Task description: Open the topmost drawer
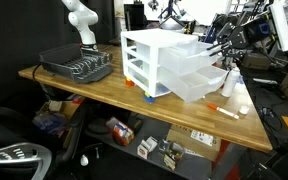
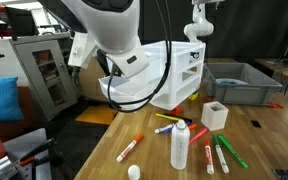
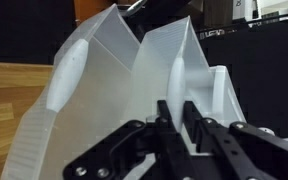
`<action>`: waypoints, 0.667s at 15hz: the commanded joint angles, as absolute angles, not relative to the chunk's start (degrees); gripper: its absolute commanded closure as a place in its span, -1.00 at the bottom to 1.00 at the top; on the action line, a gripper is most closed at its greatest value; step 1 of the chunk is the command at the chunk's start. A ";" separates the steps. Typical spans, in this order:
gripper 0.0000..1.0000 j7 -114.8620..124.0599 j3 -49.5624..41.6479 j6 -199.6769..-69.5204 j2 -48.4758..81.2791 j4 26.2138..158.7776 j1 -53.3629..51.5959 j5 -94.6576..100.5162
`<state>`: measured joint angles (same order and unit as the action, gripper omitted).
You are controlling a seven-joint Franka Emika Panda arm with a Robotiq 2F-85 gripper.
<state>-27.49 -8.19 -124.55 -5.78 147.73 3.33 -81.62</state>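
Observation:
A small white-framed drawer unit (image 1: 149, 62) stands on the wooden table (image 1: 94, 90). In an exterior view its topmost drawer (image 1: 189, 50), translucent white, is pulled partly out, and a lower drawer (image 1: 199, 82) is out too. My gripper (image 1: 217, 52) is at the top drawer's front. In the wrist view my gripper (image 3: 177, 118) has its black fingers shut on the topmost drawer's slim handle (image 3: 176, 80). A second translucent drawer (image 3: 89, 75) shows beside it. In an exterior view my arm (image 2: 114, 30) hides most of the pulled-out drawers (image 2: 144, 92).
A dark dish rack (image 1: 79, 66), also seen as a grey bin (image 2: 239, 85), stands behind the unit. A white bottle (image 2: 179, 145), a white cup (image 2: 214, 115), a white ball (image 2: 134, 172) and several markers (image 2: 219, 155) lie near the table's end. The table edge is close.

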 commanded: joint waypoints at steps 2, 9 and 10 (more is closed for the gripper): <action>0.90 -26.17 -7.40 -123.25 -8.01 150.14 4.77 -80.71; 0.90 -26.02 -7.39 -124.21 -11.34 153.54 5.48 -81.22; 0.90 -26.02 -7.39 -124.30 -11.86 154.08 5.63 -81.31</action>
